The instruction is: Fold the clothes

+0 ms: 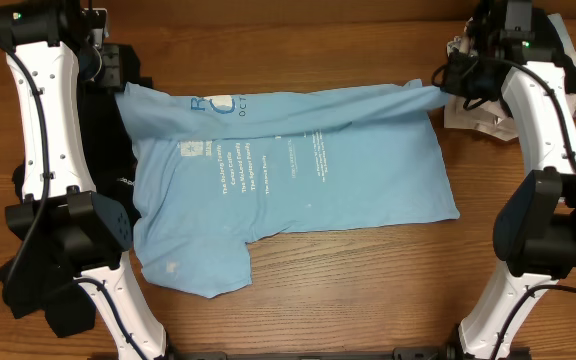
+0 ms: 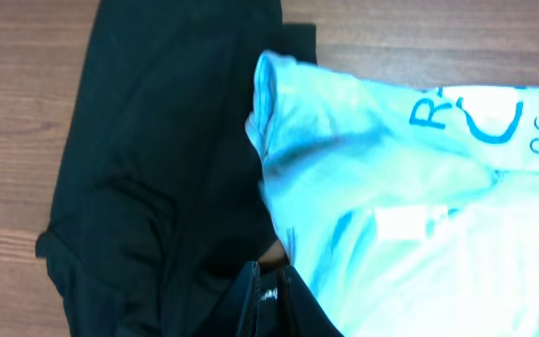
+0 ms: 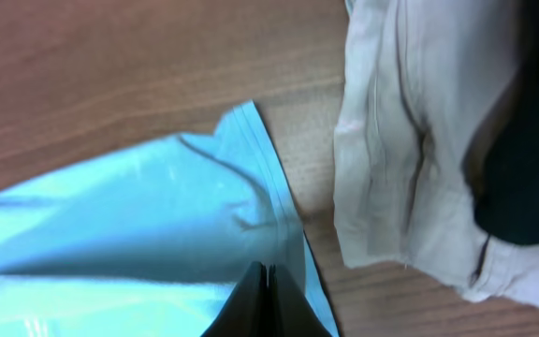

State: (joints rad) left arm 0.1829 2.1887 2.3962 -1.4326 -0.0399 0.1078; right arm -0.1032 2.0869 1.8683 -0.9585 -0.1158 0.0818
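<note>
The light blue T-shirt (image 1: 288, 170) lies spread across the table with white lettering up, and its far edge is drawn up to the right gripper. My left gripper (image 1: 118, 78) is beside the shirt's far left corner, with its jaws (image 2: 269, 285) closed and empty above the black cloth. My right gripper (image 1: 448, 85) is shut on the far right corner (image 3: 157, 215), with its fingers (image 3: 266, 273) pressed together on the fabric. A black garment (image 1: 116, 160) lies under the shirt's left side, and it also shows in the left wrist view (image 2: 157, 159).
A pile of beige and white clothes (image 1: 478, 112) sits at the far right, just beyond the right gripper. It shows close by in the right wrist view (image 3: 410, 140), with a black piece (image 3: 531, 140) on it. More black cloth (image 1: 28, 285) lies at the near left.
</note>
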